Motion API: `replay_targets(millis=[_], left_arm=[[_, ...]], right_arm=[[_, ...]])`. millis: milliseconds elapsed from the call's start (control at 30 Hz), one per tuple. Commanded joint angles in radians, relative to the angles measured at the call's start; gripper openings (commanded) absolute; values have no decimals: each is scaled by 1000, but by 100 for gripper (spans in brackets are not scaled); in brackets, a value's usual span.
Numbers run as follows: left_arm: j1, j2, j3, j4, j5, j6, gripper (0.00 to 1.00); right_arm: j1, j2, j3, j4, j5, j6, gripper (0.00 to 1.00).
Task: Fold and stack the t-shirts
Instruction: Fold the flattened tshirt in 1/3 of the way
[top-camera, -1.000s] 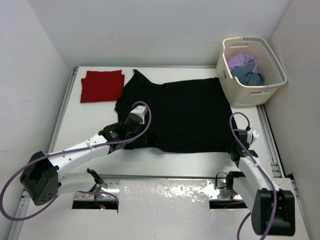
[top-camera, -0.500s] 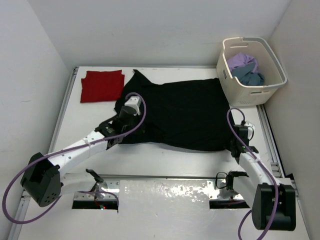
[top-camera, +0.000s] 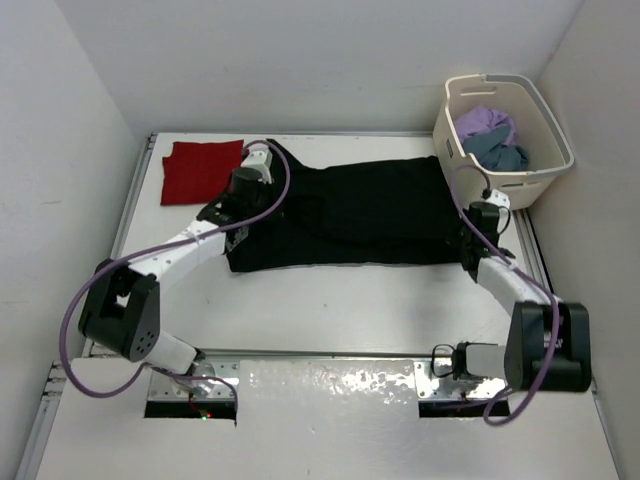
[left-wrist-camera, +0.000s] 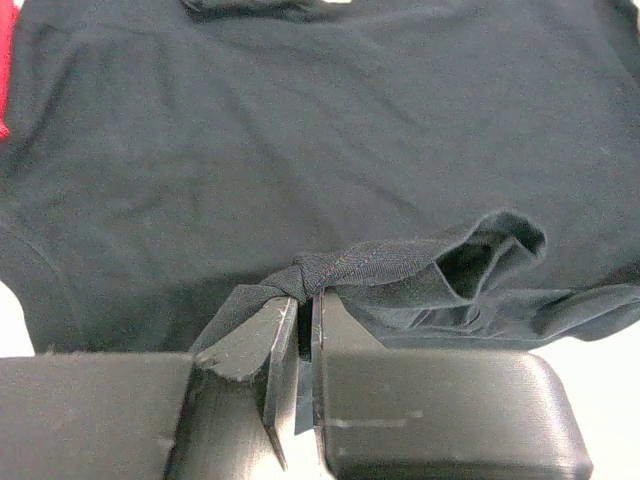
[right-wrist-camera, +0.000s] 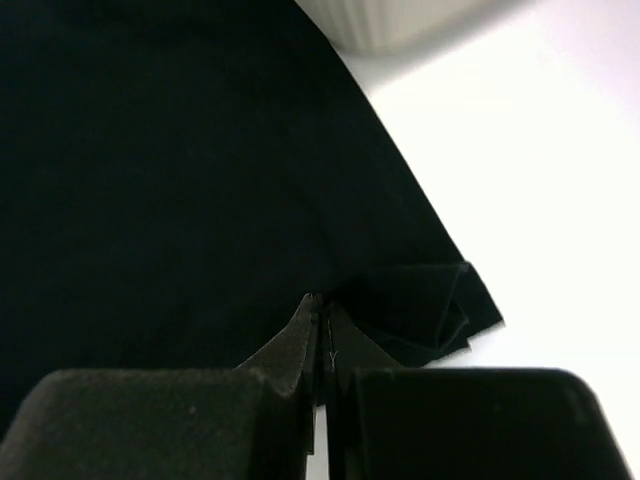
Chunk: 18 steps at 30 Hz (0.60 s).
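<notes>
Gripping black t-shirt (top-camera: 360, 215): left tool (left-wrist-camera: 305, 310), seemingly right tool (right-wrist-camera: 320, 325).

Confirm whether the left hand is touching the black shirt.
Touching. Left wrist view: the left hand is shut on a bunched fold of the black shirt, with the cloth pinched in its jaws.

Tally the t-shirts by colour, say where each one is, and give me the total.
red t-shirt: 1, folded, far left of the table
black t-shirt: 1, spread mid-table
lavender t-shirt: 1, in the basket
teal-blue t-shirt: 1, in the basket
Total: 4
</notes>
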Motion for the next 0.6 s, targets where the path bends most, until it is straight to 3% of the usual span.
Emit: replay_targets(millis=[0,267,433,500,567], left_arm=[[44,67,68,73,20,46,0],[110,250,209,42,69,46,0],[121,325,286,-19,17,41,0],[137,362,318,-36,-5,32,0],[151,406,355,-91,1,18,35]], right_arm=[[-2,94,114,105,-45,-49,0],[5,338,335,89,-37,-93,0],[5,436,418,45,1,-111,0],[7,493,445,49,-14,-122,7],[7,514,494,30,-69,-134,28]])
